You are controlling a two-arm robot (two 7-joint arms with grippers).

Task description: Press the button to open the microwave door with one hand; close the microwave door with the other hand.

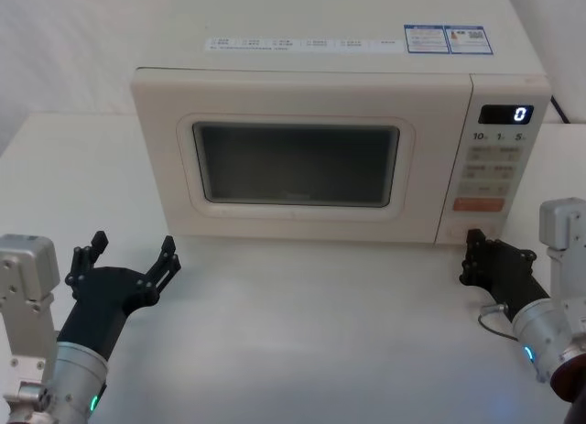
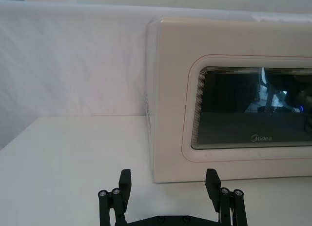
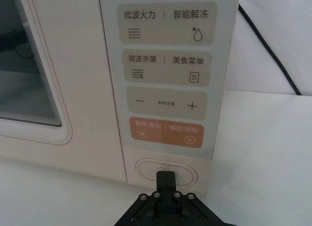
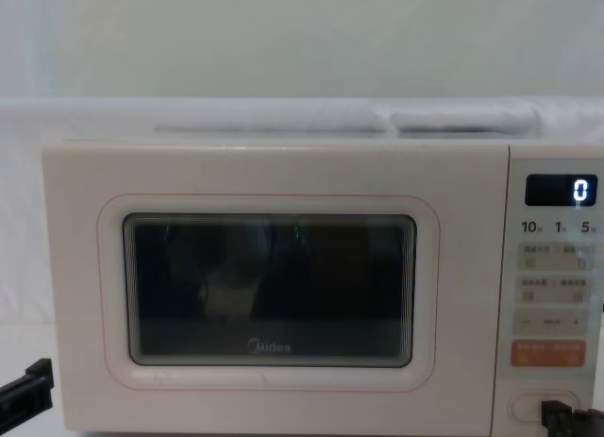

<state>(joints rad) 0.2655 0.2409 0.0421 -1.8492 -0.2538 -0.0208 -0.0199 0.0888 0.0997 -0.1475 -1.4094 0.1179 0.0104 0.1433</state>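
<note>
Right wrist view: right gripper (image 3: 166,177) fingers closed together, tip on the button (image 3: 165,170); head view: left gripper (image 1: 133,259) spread wide, empty, microwave door (image 1: 295,158) shut

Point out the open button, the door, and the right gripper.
button (image 3: 167,172), right wrist view, its left half.
microwave door (image 1: 165,158), head view, cream panel left of window.
right gripper (image 1: 472,250), head view, tip at the button.

The cream box-shaped microwave (image 1: 302,149) stands at the back of the white surface (image 1: 302,332), its wide cream oblong button (image 3: 165,172) at the lower right, below the orange rectangular key pair (image 3: 165,132).
</note>
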